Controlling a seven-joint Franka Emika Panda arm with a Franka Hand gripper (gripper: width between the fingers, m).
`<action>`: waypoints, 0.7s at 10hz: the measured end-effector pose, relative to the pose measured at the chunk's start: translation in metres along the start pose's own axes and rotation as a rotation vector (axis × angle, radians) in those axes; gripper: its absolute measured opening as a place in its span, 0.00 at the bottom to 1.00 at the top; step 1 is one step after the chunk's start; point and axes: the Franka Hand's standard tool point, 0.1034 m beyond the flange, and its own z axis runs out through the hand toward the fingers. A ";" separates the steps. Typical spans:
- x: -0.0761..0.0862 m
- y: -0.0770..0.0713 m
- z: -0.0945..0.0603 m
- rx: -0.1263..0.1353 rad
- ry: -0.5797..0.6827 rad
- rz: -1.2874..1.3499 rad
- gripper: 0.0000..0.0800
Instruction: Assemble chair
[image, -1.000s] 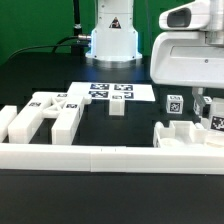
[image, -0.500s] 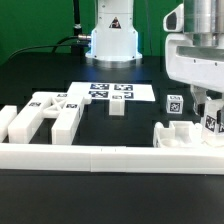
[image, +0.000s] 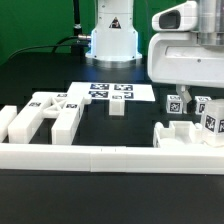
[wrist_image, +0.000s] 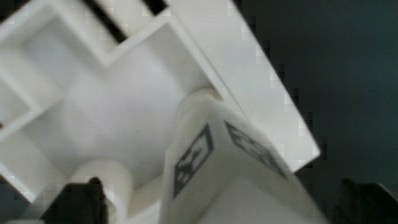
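Note:
The chair parts are white plastic with black-and-white tags. A group of blocky legs and bars (image: 42, 114) lies at the exterior view's left. A small block (image: 117, 108) stands near the middle. At the right, an open tray with raised walls lies with tagged pieces (image: 211, 121) standing on or behind it. My gripper (image: 193, 103) hangs just above these pieces. In the wrist view my gripper (wrist_image: 222, 202) has its dark fingertips (wrist_image: 82, 200) wide apart. A tagged white piece (wrist_image: 217, 160) stands between them over the tray (wrist_image: 107, 100). I see no contact.
The marker board (image: 110, 91) lies flat at the back middle, in front of the arm's base (image: 112, 40). A long low white border rail (image: 100, 157) runs along the front. The table surface is black.
My hand shifted to the exterior view's right and then back left above the right-hand pieces. The tagged piece near it looks slightly shifted. The parts on the left did not move.

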 end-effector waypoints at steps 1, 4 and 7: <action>0.000 0.000 0.001 0.000 0.000 -0.082 0.81; -0.004 -0.005 0.002 -0.038 0.010 -0.486 0.81; 0.003 0.000 0.001 -0.060 0.017 -0.796 0.81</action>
